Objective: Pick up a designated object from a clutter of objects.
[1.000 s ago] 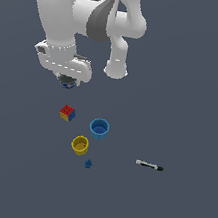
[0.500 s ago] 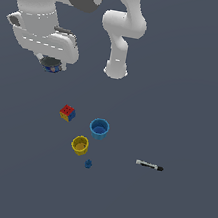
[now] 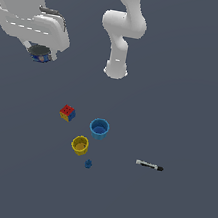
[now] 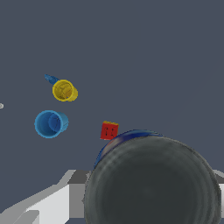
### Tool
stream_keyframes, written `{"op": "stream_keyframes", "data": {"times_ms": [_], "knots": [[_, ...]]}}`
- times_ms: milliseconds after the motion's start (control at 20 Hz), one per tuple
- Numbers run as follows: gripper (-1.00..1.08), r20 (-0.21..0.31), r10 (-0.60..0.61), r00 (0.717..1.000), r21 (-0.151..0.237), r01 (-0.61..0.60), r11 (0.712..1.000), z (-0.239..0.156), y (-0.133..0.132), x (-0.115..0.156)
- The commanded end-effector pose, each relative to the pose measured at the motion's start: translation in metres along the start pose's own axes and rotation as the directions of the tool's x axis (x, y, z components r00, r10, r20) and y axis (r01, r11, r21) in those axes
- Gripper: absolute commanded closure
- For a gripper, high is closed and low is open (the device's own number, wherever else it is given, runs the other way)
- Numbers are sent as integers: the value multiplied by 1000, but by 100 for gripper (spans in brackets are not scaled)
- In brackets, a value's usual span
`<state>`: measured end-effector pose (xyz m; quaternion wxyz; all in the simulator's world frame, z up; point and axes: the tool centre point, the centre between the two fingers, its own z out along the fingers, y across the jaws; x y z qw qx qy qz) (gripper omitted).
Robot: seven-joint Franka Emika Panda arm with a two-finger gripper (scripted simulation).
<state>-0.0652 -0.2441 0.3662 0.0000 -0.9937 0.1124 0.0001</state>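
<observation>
In the wrist view the small dark round item [image 4: 151,181] fills the near part of the picture, a grey-black dome with a blue rim showing behind it, held right at the fingers. The fingers themselves show on either side of it there, and in the exterior view their tips can be made out on either side too; since the item hangs under the hand, well above the table [image 3: 165,207], my judgement is that they are closed on it

In the exterior view the gripper [image 3: 40,53] now sits high at the exterior view's left, the dark item [image 3: 40,54] tucked below it with hints of blue and red on its underside. Against the picture from a second ago the hand has swung further toward the exterior view's left and looms larger, so the lift has gone on and the pick looks essentially done

Further off, the rest of the clutter lies where it lay before: the multicoloured cube [image 3: 67,113], the blue cup [image 3: 99,128] just beside the yellow cup [image 3: 80,145], the tiny blue piece [image 3: 88,164] near the yellow cup, and the marker [image 3: 149,165] well apart toward the exterior view's right. None has shifted
</observation>
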Motion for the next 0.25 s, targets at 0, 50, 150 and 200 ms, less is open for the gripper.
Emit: {"op": "stream_keyframes", "data": {"times_ms": [0,50,150,200], "knots": [[108,0,0,1000,0,0,1000,-5,2,2],[108,0,0,1000,0,0,1000,-7,2,3],[108,0,0,1000,0,0,1000,-8,3,4],[108,0,0,1000,0,0,1000,-8,3,4]]}}
